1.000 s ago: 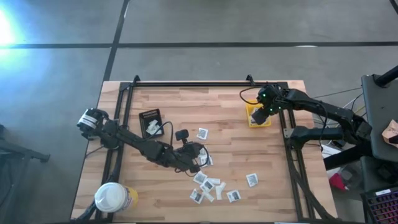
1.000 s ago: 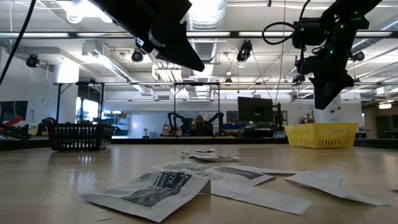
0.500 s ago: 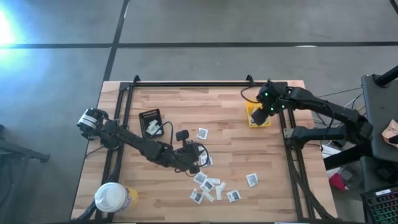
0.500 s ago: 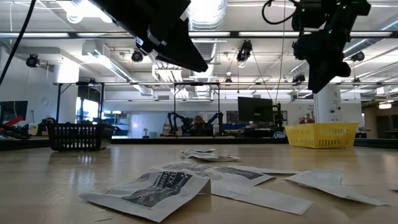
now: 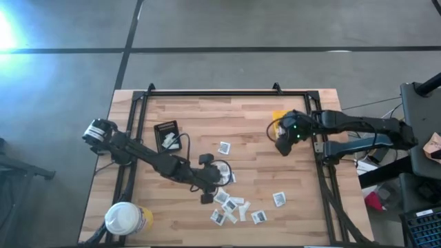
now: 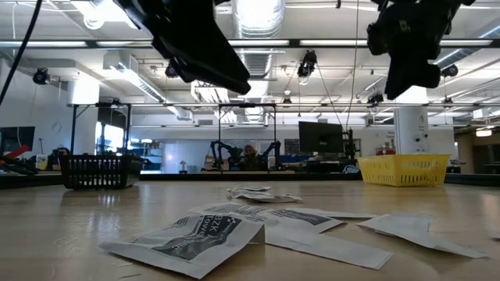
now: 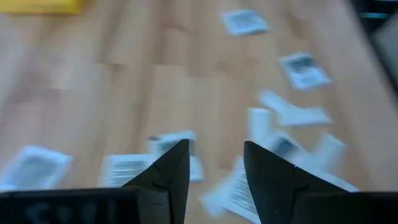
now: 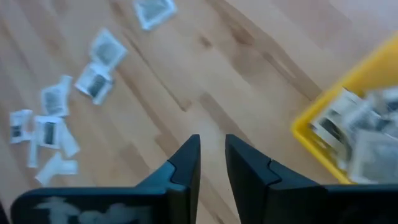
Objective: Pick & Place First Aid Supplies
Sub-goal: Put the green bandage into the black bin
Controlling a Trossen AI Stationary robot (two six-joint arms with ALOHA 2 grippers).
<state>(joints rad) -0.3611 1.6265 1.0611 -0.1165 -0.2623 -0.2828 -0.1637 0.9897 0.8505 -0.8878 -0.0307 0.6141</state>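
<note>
A wooden table [image 5: 255, 165] seen from above, with two dark robot arms reaching in from either side. The left gripper [image 7: 214, 163] hangs over a scatter of first aid packets [image 5: 234, 207] lying loose near the table's front middle; its fingers stand apart with nothing between them. The right gripper [image 8: 211, 155] hovers above bare wood beside the yellow bin [image 8: 354, 140], fingers narrowly parted and empty. More packets already lie inside that bin, and a few sit in a black tray [image 5: 167, 136] on the left side.

The likely trouble: the packets are flat, thin and overlapping (some touch or lie on one another), so a descending left gripper could pinch two at once, or slide off and push the pile aside.

Compared with a second ago, the right gripper has moved off the bin toward the table's centre and narrowed its gap, while the left gripper has opened and shifted slightly nearer the front cluster.
</note>
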